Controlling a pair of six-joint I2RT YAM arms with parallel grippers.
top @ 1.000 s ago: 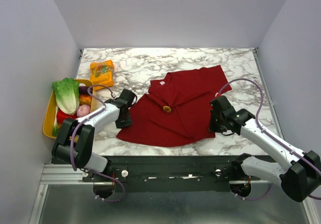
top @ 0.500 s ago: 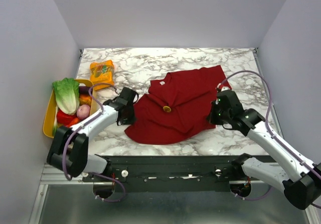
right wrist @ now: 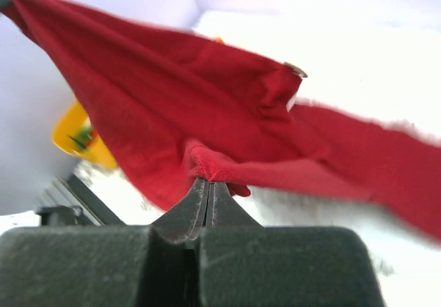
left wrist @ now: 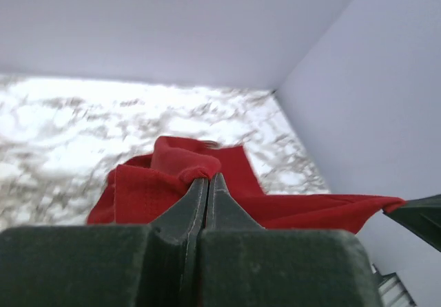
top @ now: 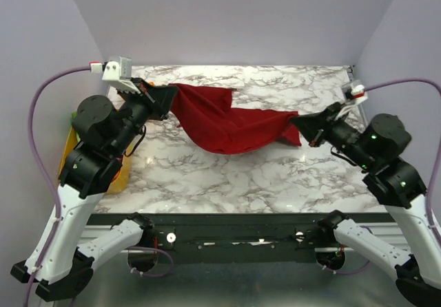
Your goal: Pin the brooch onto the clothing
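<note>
1. The dark red clothing [top: 227, 124] was held above the marble table [top: 275, 176], sagging in folds between 2 arms.
2. One end was pinched in the closed left gripper [top: 167, 98].
3. The other end was clamped by the right gripper [top: 300, 124].

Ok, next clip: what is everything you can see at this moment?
Table: one, white marble with grey veins, fills the workspace.
T-shirt: one, dark red, lifted off the table and stretched left to right.
Brooch: one, a small disc seen edge-on, on a fold of the T-shirt in the right wrist view. It is not visible from above.
Tray: one, yellow, at the table's left edge, mostly hidden.
Left gripper: one, dark, shut on the T-shirt's left end.
Right gripper: one, dark, shut on the T-shirt's right end.
</note>
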